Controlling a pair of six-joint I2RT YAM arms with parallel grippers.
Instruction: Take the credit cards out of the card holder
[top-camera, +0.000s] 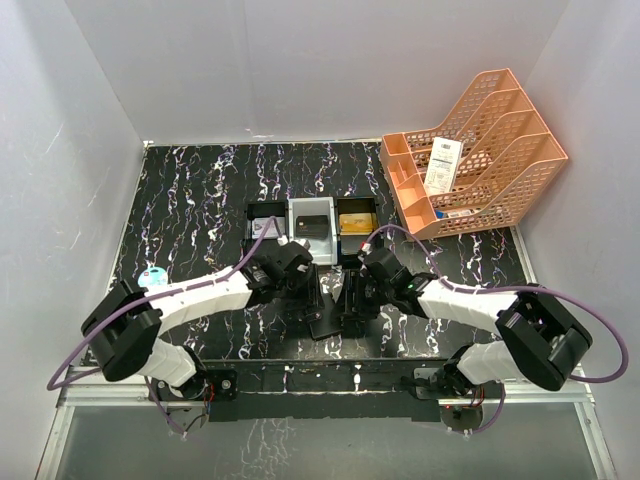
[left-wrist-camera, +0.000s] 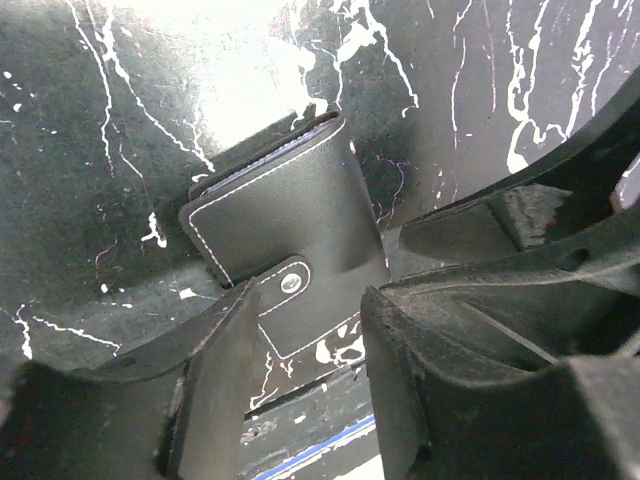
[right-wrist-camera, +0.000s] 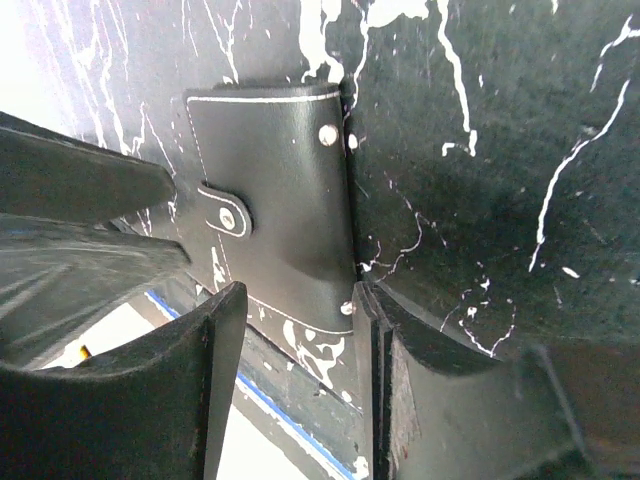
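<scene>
While card holder (left-wrist-camera: 285, 225) lies closed, left tool (left-wrist-camera: 310, 300), right tool (right-wrist-camera: 300, 295) gape over it.

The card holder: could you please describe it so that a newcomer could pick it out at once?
On the black marbled table, look in front of the row of three small bins, near the table's front edge between the left gripper and right gripper. The card holder lies there, closed: the only black wallet with white stitching and a snap tab.

white arm links (top-camera: 200, 292), black motor joints (top-camera: 125, 335), looping purple cables (top-camera: 55, 378)
</scene>
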